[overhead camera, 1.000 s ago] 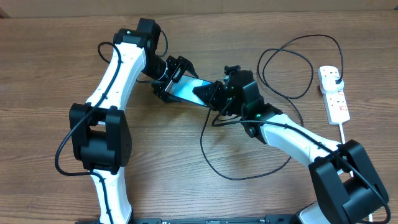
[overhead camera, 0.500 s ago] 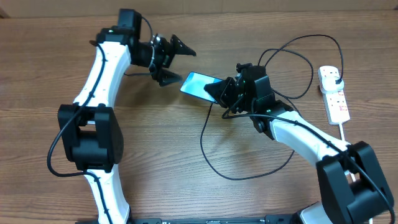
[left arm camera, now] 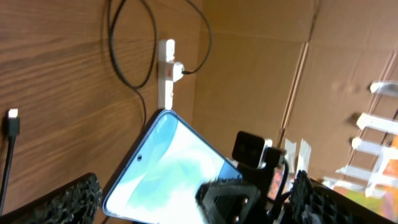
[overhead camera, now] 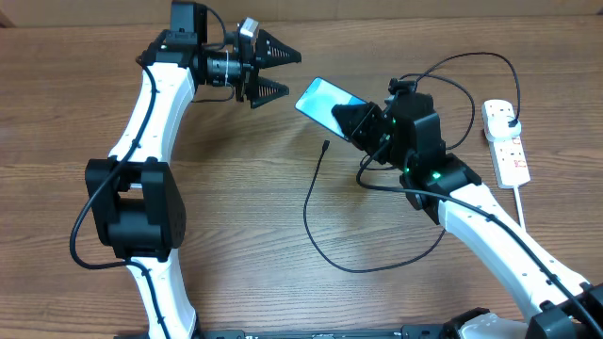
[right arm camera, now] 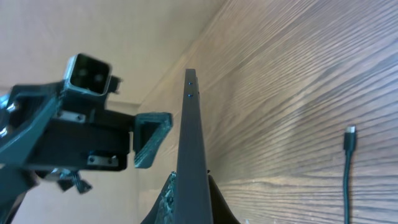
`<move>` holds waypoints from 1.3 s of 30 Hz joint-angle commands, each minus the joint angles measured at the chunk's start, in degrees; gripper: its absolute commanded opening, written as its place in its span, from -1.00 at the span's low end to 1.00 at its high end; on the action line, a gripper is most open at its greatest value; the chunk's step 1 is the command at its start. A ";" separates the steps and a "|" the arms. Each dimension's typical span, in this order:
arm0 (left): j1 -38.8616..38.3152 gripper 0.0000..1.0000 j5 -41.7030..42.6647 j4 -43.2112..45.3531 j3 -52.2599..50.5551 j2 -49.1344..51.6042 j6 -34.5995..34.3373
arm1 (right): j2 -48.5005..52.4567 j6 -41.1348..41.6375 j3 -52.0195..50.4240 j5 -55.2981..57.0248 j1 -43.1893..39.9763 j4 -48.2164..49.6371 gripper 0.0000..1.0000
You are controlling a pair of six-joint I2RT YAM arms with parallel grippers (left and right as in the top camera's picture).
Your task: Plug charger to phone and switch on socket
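Observation:
My right gripper (overhead camera: 361,121) is shut on the phone (overhead camera: 323,98) and holds it tilted above the table; the blue-teal screen also shows in the left wrist view (left arm camera: 168,168), and edge-on in the right wrist view (right arm camera: 191,149). My left gripper (overhead camera: 275,74) is open and empty, raised at the far side, just left of the phone and apart from it. The black charger cable (overhead camera: 316,226) loops on the table; its connector tip (overhead camera: 325,146) lies free below the phone, also in the right wrist view (right arm camera: 351,132). Its plug sits in the white socket (overhead camera: 506,141) at the right.
A thick white cord (overhead camera: 521,202) runs from the socket toward the front right edge. A brown cardboard wall (left arm camera: 261,68) stands behind the table. The cable's far loops (overhead camera: 443,94) lie between the phone and the socket.
My left gripper let go of the phone and swung up and away to the far side. My right gripper lifted the phone up and to the right. The connector tip now lies free on the table.

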 commanded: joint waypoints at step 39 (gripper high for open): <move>-8.52 0.16 -21.62 25.11 0.87 -7.19 -32.39 | 5.22 40.52 11.50 10.14 0.76 12.83 -0.93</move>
